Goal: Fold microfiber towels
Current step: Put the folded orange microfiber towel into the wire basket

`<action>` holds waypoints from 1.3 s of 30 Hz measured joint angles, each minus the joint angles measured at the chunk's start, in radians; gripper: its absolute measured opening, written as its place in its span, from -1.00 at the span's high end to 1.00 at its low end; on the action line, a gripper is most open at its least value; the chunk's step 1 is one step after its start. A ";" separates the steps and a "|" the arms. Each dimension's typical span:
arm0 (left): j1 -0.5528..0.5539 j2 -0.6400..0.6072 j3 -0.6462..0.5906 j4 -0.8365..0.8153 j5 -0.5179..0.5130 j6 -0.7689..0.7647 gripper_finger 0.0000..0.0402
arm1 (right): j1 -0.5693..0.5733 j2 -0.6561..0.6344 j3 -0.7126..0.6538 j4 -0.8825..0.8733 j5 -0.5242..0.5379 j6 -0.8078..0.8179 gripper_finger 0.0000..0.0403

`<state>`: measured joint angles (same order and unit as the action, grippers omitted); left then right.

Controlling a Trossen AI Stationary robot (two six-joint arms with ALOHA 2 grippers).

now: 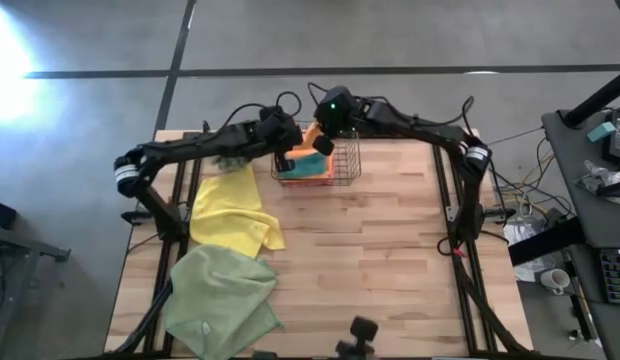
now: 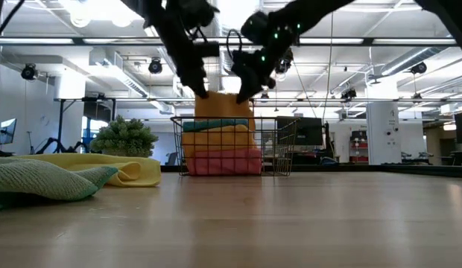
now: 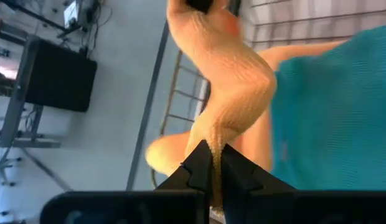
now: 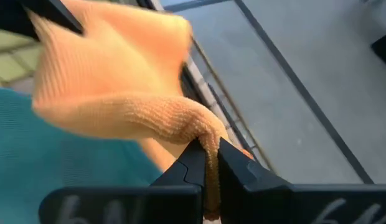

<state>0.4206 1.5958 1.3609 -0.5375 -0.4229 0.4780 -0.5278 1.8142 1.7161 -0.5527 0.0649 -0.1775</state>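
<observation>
An orange microfiber towel (image 2: 224,106) is bunched between my two grippers over the copper wire basket (image 1: 350,166). My left gripper (image 1: 285,152) is shut on its left end and my right gripper (image 1: 324,143) on its right end. Under it in the basket lie a folded teal towel (image 2: 214,125), an orange one (image 2: 216,138) and a pink one (image 2: 223,161), stacked. A yellow towel (image 1: 230,210) and a sage green towel (image 1: 220,295) lie crumpled on the table's left side. My left gripper pinches a gathered bunch of the orange towel (image 3: 213,144) between its two fingers, slanting down from the table's left. The cloth runs from there to the other gripper, its lower part down on the teal towel (image 3: 330,106). My right gripper pinches a gathered bunch of the orange towel (image 4: 204,138) between its two fingers, slanting down from the table's right. The cloth sags slack toward the left gripper above the teal towel (image 4: 50,162).
A spiky green ball plant (image 2: 125,138) stands left of the basket at the far edge, partly under the left arm. The bare wooden tabletop (image 1: 390,270) spreads across the middle and right. A camera mount (image 1: 360,335) sits at the near edge.
</observation>
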 joint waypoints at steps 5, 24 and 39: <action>0.047 0.038 0.000 0.028 0.000 0.029 0.99 | -0.052 0.043 0.001 0.004 -0.080 -0.025 0.96; 0.064 0.041 -0.026 -0.231 0.395 -0.085 0.99 | -0.025 0.054 -0.034 -0.208 -0.382 0.040 0.96; 0.060 0.041 -0.009 -0.271 0.456 -0.168 0.59 | 0.004 0.047 -0.036 -0.245 -0.428 0.069 0.47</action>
<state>0.4808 1.6363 1.3520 -0.8081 0.0334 0.3104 -0.5236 1.8615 1.6802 -0.7980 -0.3636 -0.1086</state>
